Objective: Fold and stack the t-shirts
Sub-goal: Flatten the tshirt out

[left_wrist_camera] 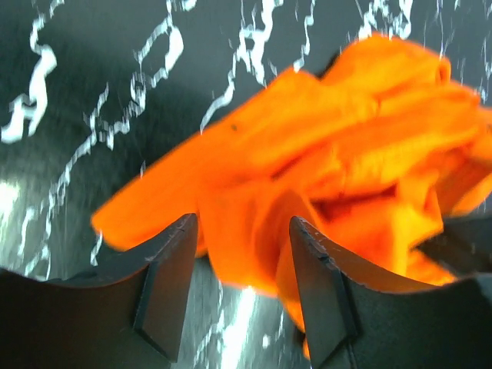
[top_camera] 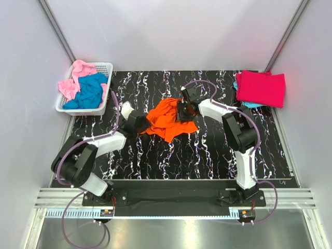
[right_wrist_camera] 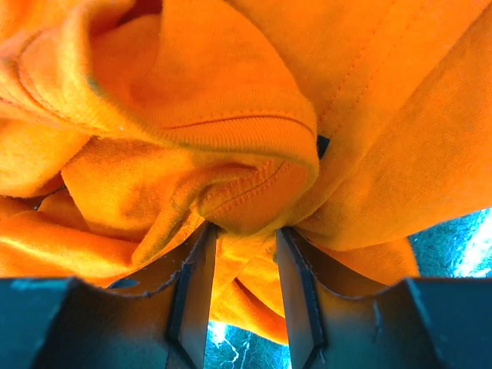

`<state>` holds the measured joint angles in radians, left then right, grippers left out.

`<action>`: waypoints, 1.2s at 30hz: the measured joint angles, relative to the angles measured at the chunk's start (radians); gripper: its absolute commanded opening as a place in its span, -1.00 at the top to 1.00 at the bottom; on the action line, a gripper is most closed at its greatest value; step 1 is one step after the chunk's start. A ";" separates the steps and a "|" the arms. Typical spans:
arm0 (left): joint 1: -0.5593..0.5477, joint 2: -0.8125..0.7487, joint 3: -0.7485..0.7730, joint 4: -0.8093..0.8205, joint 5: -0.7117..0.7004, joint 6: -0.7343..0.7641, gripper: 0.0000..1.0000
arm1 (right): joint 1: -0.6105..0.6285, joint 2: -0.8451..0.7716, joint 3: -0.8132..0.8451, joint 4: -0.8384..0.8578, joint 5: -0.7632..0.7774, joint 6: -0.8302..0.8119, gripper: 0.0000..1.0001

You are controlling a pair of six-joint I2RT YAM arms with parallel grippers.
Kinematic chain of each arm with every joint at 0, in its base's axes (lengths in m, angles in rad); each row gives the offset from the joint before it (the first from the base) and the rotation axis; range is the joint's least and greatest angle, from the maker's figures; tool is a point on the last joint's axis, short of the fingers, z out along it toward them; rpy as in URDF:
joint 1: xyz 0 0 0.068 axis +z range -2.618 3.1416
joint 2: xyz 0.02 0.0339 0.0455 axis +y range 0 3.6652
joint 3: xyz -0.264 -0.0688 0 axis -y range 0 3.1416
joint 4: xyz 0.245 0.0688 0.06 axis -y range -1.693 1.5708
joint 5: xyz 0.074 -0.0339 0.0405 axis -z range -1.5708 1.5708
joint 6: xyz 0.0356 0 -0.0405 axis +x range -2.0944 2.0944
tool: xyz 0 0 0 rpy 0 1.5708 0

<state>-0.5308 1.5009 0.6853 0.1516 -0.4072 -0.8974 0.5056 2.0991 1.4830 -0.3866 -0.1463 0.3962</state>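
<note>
Orange t-shirt [top_camera: 168,120]: crumpled.
Left gripper [left_wrist_camera: 242,231]: 9 o'clock, jaws apart around cloth.
Right gripper [right_wrist_camera: 244,238]: 2 o'clock, jaws part open around cloth.

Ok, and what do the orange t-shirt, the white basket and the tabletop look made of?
Orange t-shirt: soft matte knit cloth, likely cotton jersey; ribbed collar band and stitched seams show. Basket: white plastic, apparently moulded; lattice walls. Tabletop: glossy black with white marble-like veining, reflecting light; stone or printed laminate, cannot tell.
</note>
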 measured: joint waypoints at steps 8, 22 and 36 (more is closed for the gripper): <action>0.042 0.137 0.063 0.027 0.023 0.011 -0.05 | 0.000 0.000 -0.002 0.003 -0.005 -0.002 0.13; 0.051 0.159 0.104 -0.009 0.043 0.021 0.02 | 0.000 0.000 -0.004 0.006 -0.005 0.000 0.14; 0.053 0.159 0.110 -0.045 0.045 0.037 0.28 | 0.000 0.000 -0.005 0.008 -0.006 0.004 0.15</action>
<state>-0.4778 1.6596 0.7956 0.1070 -0.3622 -0.8600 0.5056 2.0991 1.4776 -0.3790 -0.1524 0.4004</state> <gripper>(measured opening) 0.393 0.426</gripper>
